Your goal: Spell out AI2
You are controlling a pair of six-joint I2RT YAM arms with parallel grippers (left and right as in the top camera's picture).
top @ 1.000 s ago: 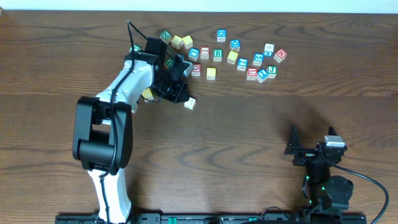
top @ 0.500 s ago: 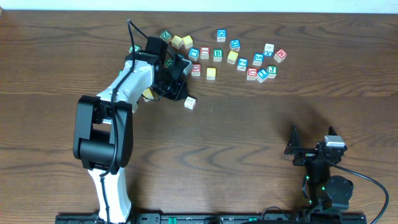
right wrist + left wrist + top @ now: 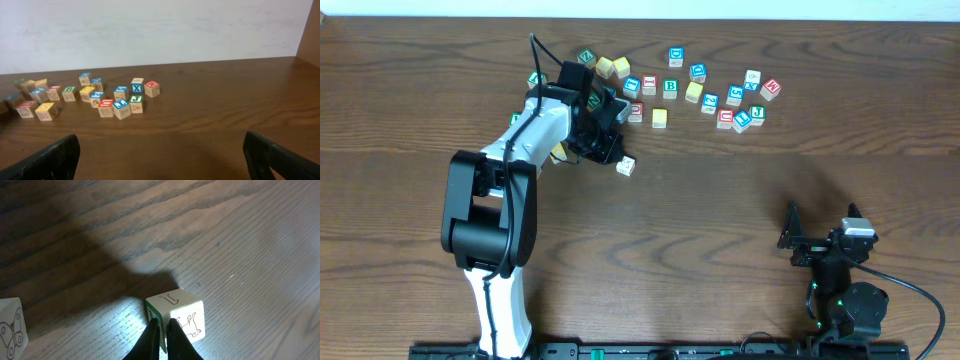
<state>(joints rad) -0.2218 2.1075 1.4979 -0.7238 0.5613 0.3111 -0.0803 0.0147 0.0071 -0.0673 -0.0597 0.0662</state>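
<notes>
Overhead, the left arm reaches across the tabletop point(image 3: 720, 220) to the left part of a scatter of lettered cubes point(image 3: 670, 86) that lies along the far edge. The left hand point(image 3: 617, 156) is low beside a lone pale cube point(image 3: 626, 166), which sits on the near side of the scatter, a little apart from it. Which cubes carry the I and the 2 cannot be read at this size; a red-framed cube point(image 3: 771, 89) at the right end of the scatter may be the A. The right hand point(image 3: 796, 240) sits at the near right of the tabletop, well apart from every cube. From the left wrist, the fingers point(image 3: 150, 342) are pressed together with nothing between them, their tips touching the near edge of the pale cube point(image 3: 177, 312). That cube shows a green-framed side, an outlined animal and an outlined letter on top. A butterfly cube point(image 3: 10, 327) is cut off by the left border. From the right wrist, the right hand point(image 3: 160, 160) is spread wide and empty, facing the scatter across bare wood, with the red-framed cube point(image 3: 152, 88) at its right end.
</notes>
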